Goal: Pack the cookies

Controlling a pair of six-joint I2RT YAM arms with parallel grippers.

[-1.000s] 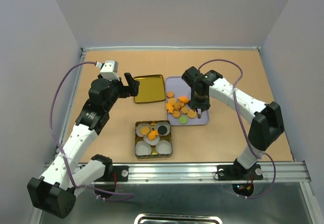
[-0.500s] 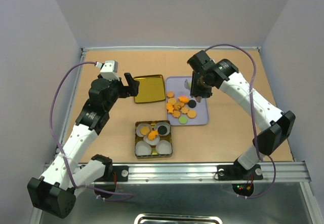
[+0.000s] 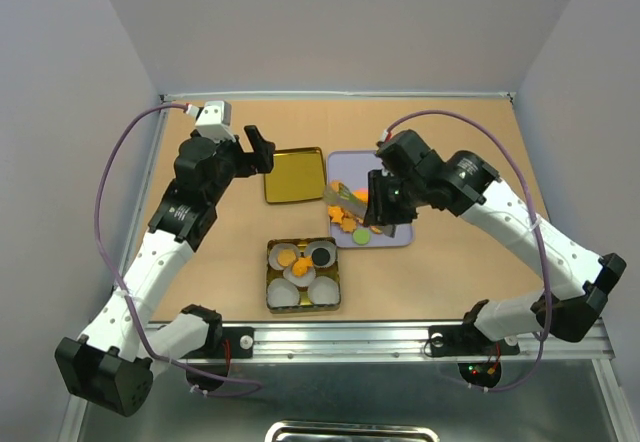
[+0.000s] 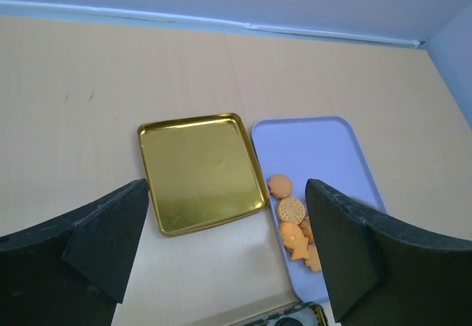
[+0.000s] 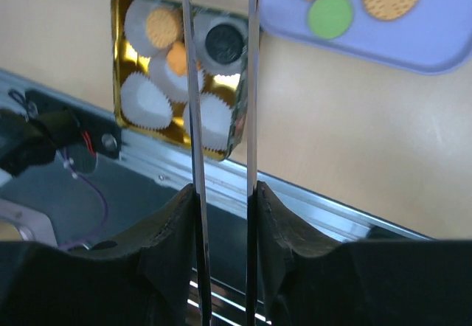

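The cookies (image 3: 352,220) lie on a lavender tray (image 3: 400,237), mostly orange with a green one; the same cookies (image 4: 291,209) show in the left wrist view. Others (image 3: 293,260) sit in white paper cups inside a gold tin (image 3: 268,284), among them a black one (image 5: 223,42) and an orange one (image 5: 162,25). My right gripper (image 3: 385,202) hovers over the tray, shut on metal tongs (image 3: 338,194). Their two blades (image 5: 190,82) run out past the top of the wrist view, so the tips are hidden there. My left gripper (image 3: 260,152) hangs open over the table, holding nothing.
The tin's flat gold lid (image 3: 294,174) lies left of the tray, below my left gripper (image 4: 225,193). The tin stands near the table's front edge, by a metal rail (image 3: 400,337). Walls close off the table at the back and both sides.
My right arm has risen higher above the tray, turning the tongs toward the left. The left arm has drawn back slightly, still open.
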